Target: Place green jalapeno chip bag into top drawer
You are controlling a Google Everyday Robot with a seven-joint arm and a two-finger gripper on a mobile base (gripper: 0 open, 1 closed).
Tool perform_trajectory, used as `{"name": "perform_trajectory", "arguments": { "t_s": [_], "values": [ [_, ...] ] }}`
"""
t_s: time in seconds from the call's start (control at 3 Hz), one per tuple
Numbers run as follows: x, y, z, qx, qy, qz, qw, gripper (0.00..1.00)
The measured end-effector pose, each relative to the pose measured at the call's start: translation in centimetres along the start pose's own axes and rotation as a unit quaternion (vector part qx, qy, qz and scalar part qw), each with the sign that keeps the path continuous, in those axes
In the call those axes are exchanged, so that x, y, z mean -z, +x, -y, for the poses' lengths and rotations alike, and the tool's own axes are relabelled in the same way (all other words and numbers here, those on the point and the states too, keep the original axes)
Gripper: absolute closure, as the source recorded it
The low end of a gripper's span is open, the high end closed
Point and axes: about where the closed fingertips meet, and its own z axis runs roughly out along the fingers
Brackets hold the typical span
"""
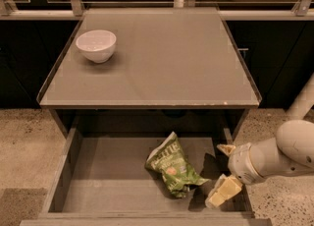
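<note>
My gripper hangs over the right end of the top drawer, at about three o'clock from the green jalapeno chip bag, and it is spread wide with nothing held between its jaws. One of the pale yellow fingers points down toward the drawer's front right corner, while the other sits higher, near the right side wall. My white arm reaches in from the right edge of the view, at roughly four o'clock. The bag lies on the flat drawer bottom, a little to the right of the drawer's middle, crumpled and tilted, with its white-lettered face up and its lower corner stretched toward five o'clock. That corner ends just beside my lower finger; I cannot tell whether the two touch, since a dark shadow sits between them. The drawer is pulled out toward the camera under the grey table, its low side walls showing at nine and three o'clock. On the table top a white bowl stands upright at about ten o'clock, near the back left corner and well apart from the bag. Speckled flooring shows on either side of the drawer, and dark cabinet fronts run behind the table.
</note>
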Motion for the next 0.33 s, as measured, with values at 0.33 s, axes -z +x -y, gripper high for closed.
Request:
{"name": "perform_trajectory", "arguments": {
  "t_s": [0.33],
  "values": [
    [0.00,0.00,0.00,0.000,0.000,0.000,1.0000,0.00]
  ]
}}
